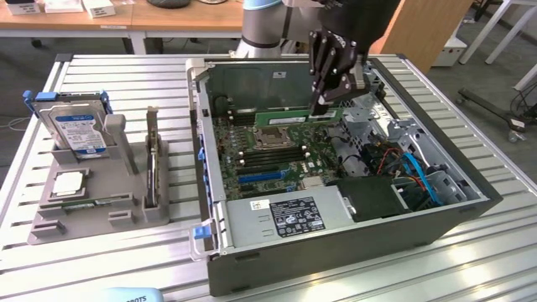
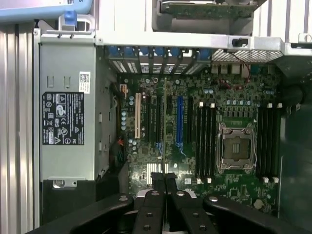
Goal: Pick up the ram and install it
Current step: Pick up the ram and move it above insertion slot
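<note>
room for moving lay mostly above the computer case [image 1: 336,251], which sat open-topped on the slatted table [image 1: 126,69] with its walls rising all around the board. inside, the power supply [image 1: 285,217] filled the near edge. a drive cage with blue cables [image 1: 419,179] crowded the exterior view's right, and the far wall stood tall just behind the memory slots. the processor socket [image 1: 273,137] sat between two banks of those slots. the ram [image 1: 290,118] hung from the gripper's fingers in the air above the board, its green face and white label turned toward the exterior camera. well apart, at the exterior view's left, a grey holder [image 1: 84,220] carried a hard drive [image 1: 77,129] and an upright card [image 1: 151,163].

the arm [image 1: 264,25] rose behind the case and bent over it. the gripper [image 1: 321,108] pointed downward, its tips at the ram's end toward the exterior view's right; they held it. in the wrist view the fingers [image 2: 157,195] were pressed together, high over the board.
</note>
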Robot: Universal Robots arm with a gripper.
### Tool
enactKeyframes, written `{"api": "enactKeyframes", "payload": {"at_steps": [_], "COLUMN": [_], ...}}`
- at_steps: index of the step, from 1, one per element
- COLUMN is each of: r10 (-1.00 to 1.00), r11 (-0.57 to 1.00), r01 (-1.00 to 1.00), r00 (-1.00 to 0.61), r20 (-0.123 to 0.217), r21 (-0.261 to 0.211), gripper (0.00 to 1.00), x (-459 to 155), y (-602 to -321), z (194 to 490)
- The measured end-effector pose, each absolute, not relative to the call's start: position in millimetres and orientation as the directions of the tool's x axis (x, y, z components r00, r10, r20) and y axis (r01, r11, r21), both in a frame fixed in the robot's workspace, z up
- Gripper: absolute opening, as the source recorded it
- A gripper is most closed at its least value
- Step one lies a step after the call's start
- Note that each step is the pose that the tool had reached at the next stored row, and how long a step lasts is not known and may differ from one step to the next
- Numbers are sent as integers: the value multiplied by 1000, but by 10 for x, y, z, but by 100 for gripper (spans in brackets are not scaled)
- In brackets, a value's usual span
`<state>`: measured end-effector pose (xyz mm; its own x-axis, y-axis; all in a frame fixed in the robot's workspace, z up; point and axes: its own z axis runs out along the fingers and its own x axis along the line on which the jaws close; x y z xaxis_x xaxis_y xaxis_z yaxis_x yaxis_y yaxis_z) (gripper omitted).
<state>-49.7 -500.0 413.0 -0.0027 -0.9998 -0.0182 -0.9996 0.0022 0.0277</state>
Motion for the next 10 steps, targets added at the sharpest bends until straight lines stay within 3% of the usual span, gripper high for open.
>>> {"api": "enactKeyframes", "payload": {"at_steps": [10], "r10": [-1000], "r11": [2], "r01": [-1000], "r00": [-3], "r20": [-18], "r21": [28], "gripper": [11], "x": [-432], "y": [-4992], "z": [4129]}}
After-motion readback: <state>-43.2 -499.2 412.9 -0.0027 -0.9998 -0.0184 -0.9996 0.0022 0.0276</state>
